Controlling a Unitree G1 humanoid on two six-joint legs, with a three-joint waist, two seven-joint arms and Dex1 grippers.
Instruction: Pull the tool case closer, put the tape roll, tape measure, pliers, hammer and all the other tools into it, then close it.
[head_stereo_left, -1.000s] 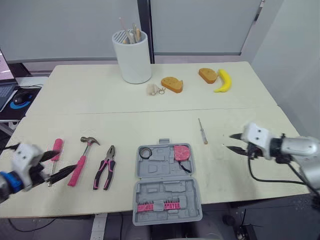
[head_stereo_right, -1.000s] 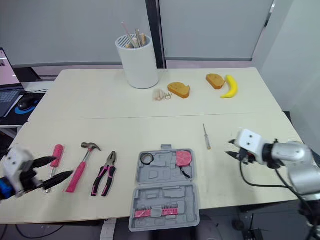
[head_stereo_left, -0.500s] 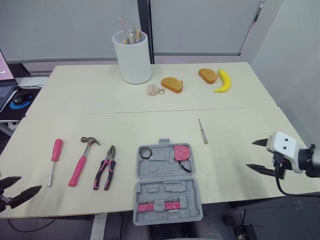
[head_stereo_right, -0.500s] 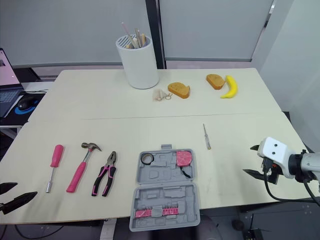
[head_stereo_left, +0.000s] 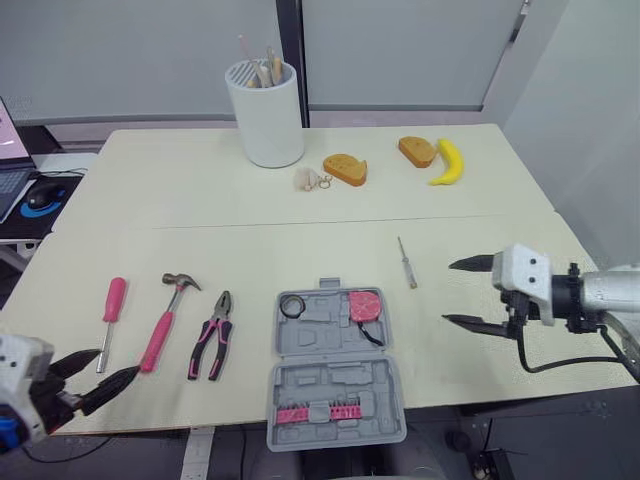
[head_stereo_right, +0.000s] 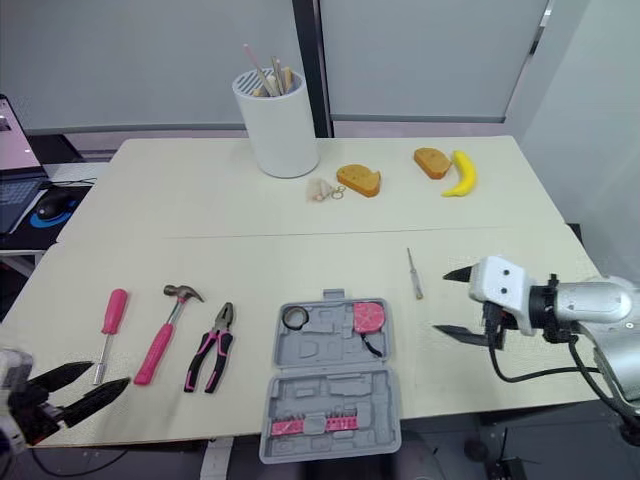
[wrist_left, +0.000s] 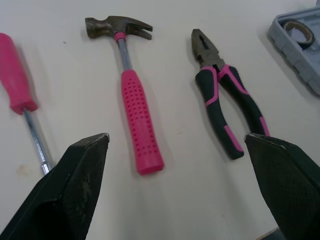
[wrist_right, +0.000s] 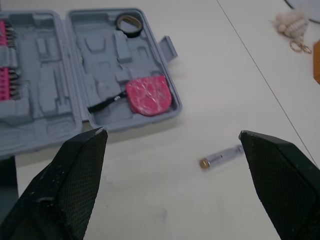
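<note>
The grey tool case (head_stereo_left: 335, 380) lies open near the table's front edge, holding the tape roll (head_stereo_left: 291, 306), a pink tape measure (head_stereo_left: 363, 304) and a row of pink bits (head_stereo_left: 315, 412). Left of it lie the pliers (head_stereo_left: 210, 347), the pink-handled hammer (head_stereo_left: 167, 320) and a pink screwdriver (head_stereo_left: 109, 318). A small clear screwdriver (head_stereo_left: 405, 262) lies to the case's right rear. My left gripper (head_stereo_left: 117, 361) is open and empty at the front left, just short of the hammer (wrist_left: 132, 100) and pliers (wrist_left: 225, 100). My right gripper (head_stereo_left: 448, 292) is open and empty, right of the case (wrist_right: 60, 100).
At the back stand a white holder with utensils (head_stereo_left: 265, 115), a small keychain (head_stereo_left: 310, 179), two bread pieces (head_stereo_left: 345, 169), and a banana (head_stereo_left: 447, 162). A computer mouse (head_stereo_left: 40, 197) sits off the table's left side.
Both grippers drew back toward the table's sides half a second ago and have now come in again: the left toward the hammer and screwdriver, the right toward the case's right side. No tool moved.
</note>
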